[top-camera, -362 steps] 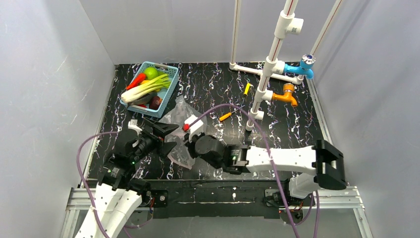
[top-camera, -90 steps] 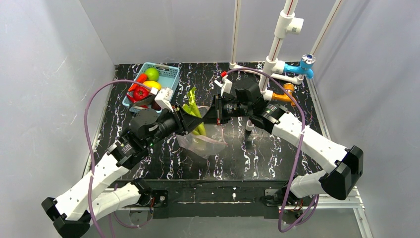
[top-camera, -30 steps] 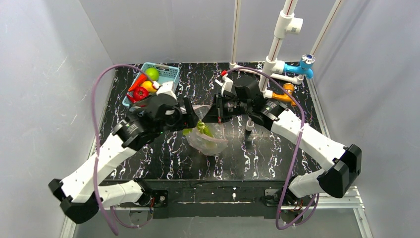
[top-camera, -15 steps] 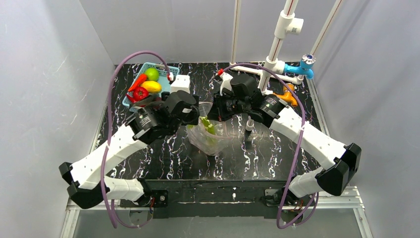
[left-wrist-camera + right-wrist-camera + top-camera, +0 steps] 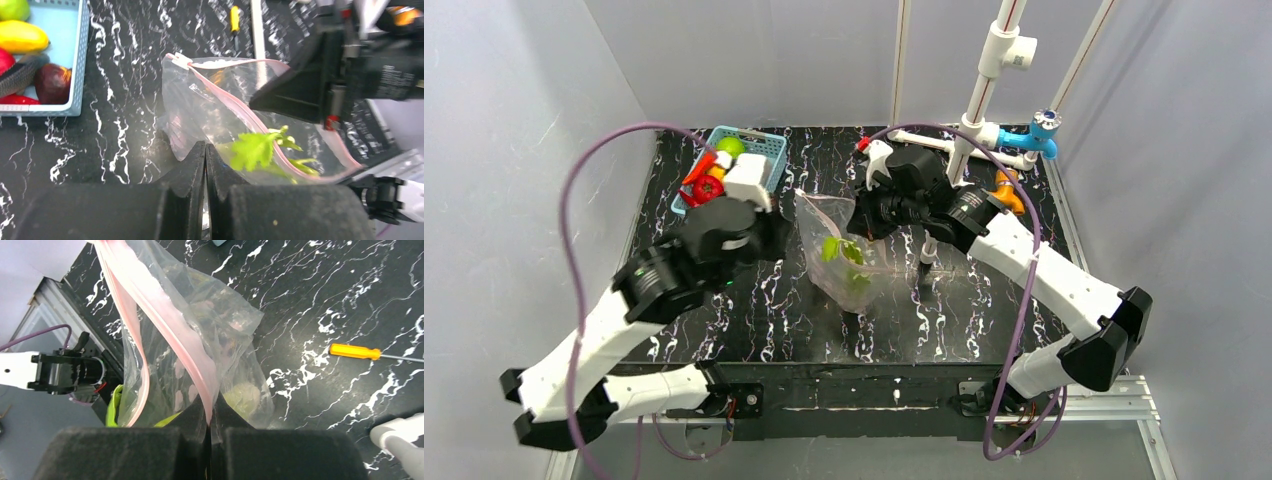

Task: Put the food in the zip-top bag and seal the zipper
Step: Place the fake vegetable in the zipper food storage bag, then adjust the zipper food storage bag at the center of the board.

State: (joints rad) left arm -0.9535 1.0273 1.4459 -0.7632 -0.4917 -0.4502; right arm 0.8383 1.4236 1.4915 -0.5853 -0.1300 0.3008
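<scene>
Pulled the left pincer (image 5: 774, 238) off the mouth of the zip-top bag (image 5: 849, 272) within the last half second and swung it back toward the blue basket (image 5: 771, 152). Closed it on nothing, with fingers pressed flat together in the left wrist view. Left the leek (image 5: 841, 254) inside the bag, leafy end near the mouth, so probably counts as the first piece of food delivered. Holding the bag's mouth up with the right pincer (image 5: 862, 224), clamped on the pink zipper (image 5: 167, 322) at one edge, bottom of the bag apparently resting on the counter (image 5: 904, 330). Still to fetch, judging by the basket: round green fruit (image 5: 11, 8), yellow oval fruit (image 5: 22, 36), dark red round piece (image 5: 51, 83), red pepper (image 5: 707, 187) and a sliver of red chili (image 5: 15, 99). No sense in sealing yet. From the top camera, only the broad layout: bag between the two arms, basket off to the left rear, well apart from the bag. From the left wrist, both lips of the zipper spread wide and the leek's leaves just under the near lip, too fine to read from above. From the right wrist, the strip running straight into the shut fingers, plus an orange-handled screwdriver (image 5: 352, 351) lying near the bag, not touching it.
</scene>
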